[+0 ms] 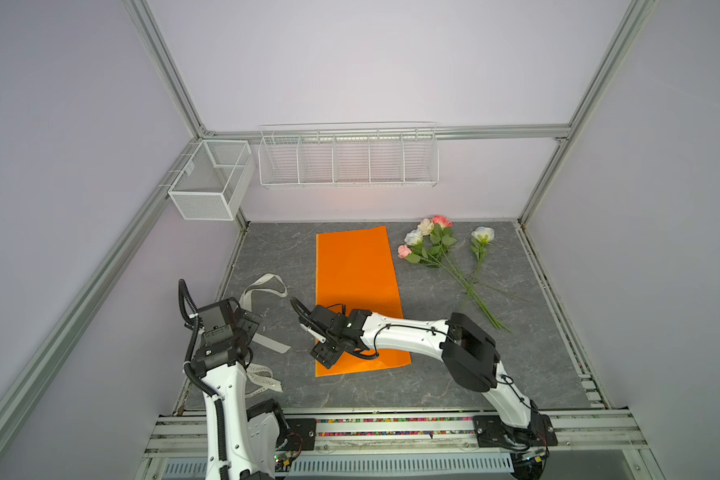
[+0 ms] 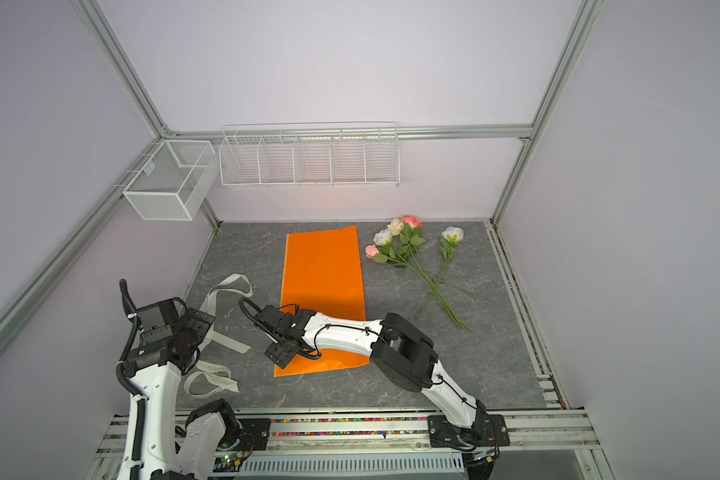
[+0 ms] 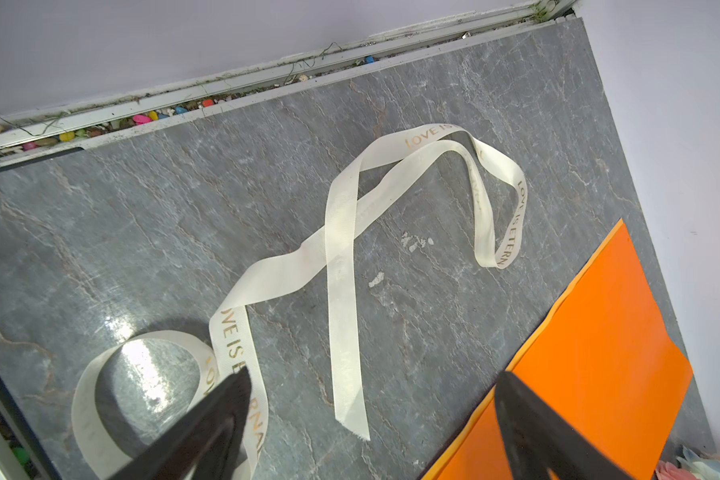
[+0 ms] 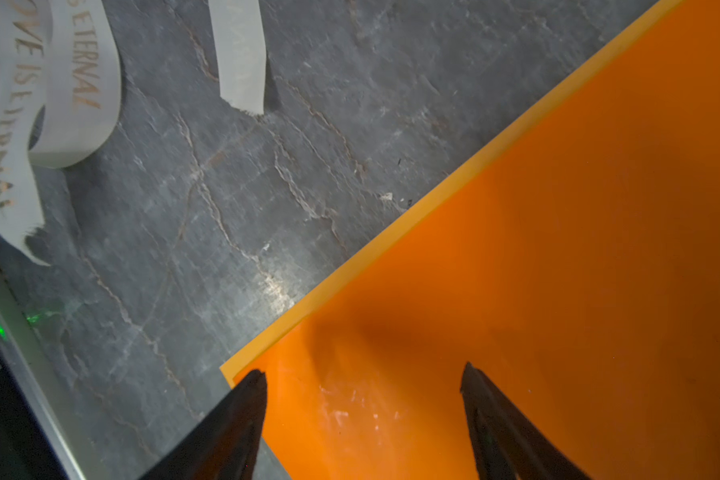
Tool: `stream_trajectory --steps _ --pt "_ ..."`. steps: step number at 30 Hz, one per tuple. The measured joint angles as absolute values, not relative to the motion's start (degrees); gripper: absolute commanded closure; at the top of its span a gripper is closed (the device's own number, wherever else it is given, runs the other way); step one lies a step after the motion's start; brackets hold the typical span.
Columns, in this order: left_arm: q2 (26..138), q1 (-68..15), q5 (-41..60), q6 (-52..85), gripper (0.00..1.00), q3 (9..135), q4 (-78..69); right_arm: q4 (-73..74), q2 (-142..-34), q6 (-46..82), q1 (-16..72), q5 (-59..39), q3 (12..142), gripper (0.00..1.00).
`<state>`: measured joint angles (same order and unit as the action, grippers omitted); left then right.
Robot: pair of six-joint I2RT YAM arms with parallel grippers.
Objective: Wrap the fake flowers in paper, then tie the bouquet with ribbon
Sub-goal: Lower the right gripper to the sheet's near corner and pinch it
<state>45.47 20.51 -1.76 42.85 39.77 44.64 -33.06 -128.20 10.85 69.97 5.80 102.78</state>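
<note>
My right gripper (image 4: 363,371) hangs open over a corner of the orange paper (image 4: 558,249); my left gripper (image 3: 373,374), open too, above the cream ribbon (image 3: 341,249); the fake flowers (image 1: 433,249) lie unwrapped at the surface's (image 1: 350,395) far right; pinched flat, the paper may skid or crease.

White arm shells (image 1: 404,330), black joints (image 1: 470,353), black corrugated cable sleeve (image 1: 181,297), tapered black fingers (image 4: 233,424)
</note>
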Motion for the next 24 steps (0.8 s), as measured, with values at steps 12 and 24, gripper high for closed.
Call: stream_trajectory --steps 12,24 --pt "40.14 20.51 -7.99 43.27 0.08 42.09 47.11 -33.71 -132.20 11.35 73.23 10.07 103.66 0.33" --pt "40.97 20.51 -3.22 42.19 0.12 42.63 46.48 -22.87 -126.58 13.58 69.17 7.03 92.09 0.82"
